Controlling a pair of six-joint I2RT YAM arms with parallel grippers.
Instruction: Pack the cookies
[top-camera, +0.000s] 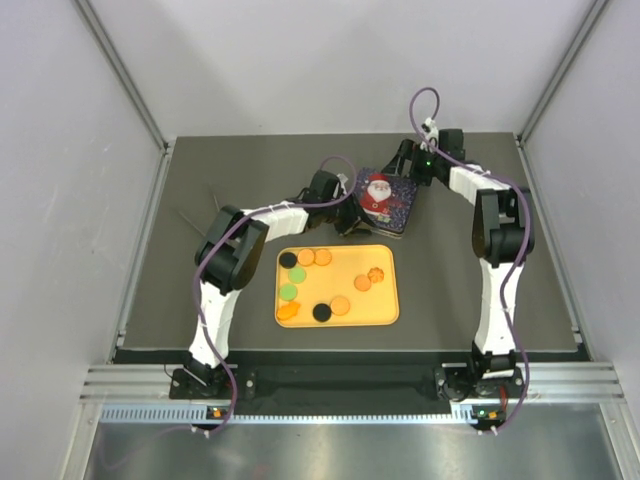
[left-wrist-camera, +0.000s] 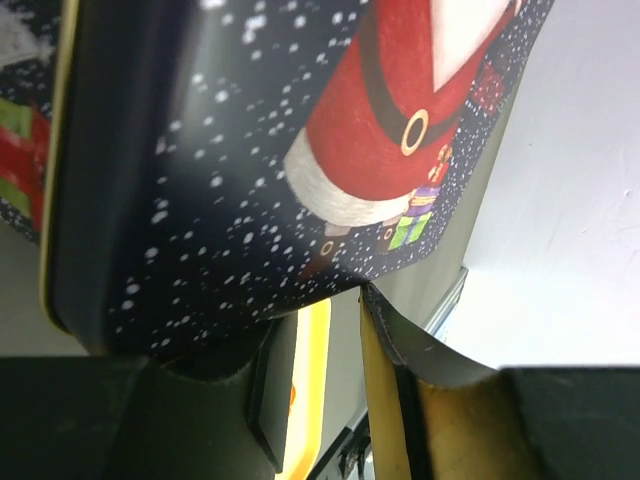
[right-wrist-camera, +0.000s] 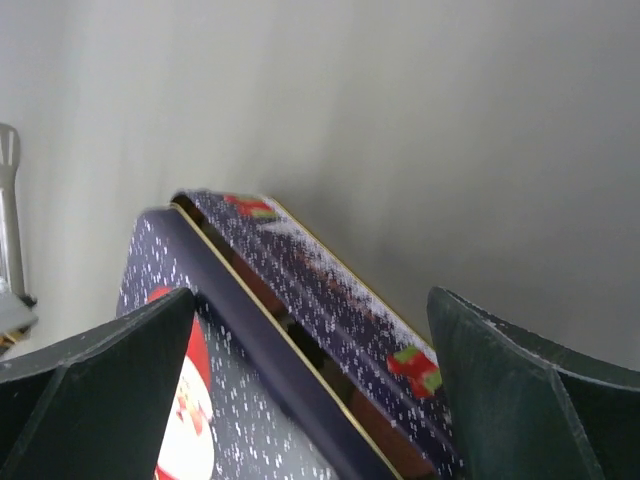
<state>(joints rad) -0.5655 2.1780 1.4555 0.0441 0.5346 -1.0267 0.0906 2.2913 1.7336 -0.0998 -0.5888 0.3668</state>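
My left hand (top-camera: 346, 220) was at the left edge of the Santa tin (top-camera: 385, 200), with its fingers (left-wrist-camera: 420, 360) partly apart. In the left wrist view the lid (left-wrist-camera: 250, 180) of the tin lay very close over them. Its lower edge reached to the tip of one finger, but I could not tell if the hand really had hold of it or only touched it.

My right hand (right-wrist-camera: 310, 300) was at the far right corner of the same tin. It was wide open and held nothing, with one finger on each side of the tin's edge. There the lid seemed raised a little from the base, and a gold rim showed between them.

The tin lay on the dark table (top-camera: 200, 290), just behind the orange tray (top-camera: 388, 315). The cookies (top-camera: 340, 305) were all on that tray. They were mostly orange, with two green and two black. Most lay along its left side and a few were nearer to the middle.
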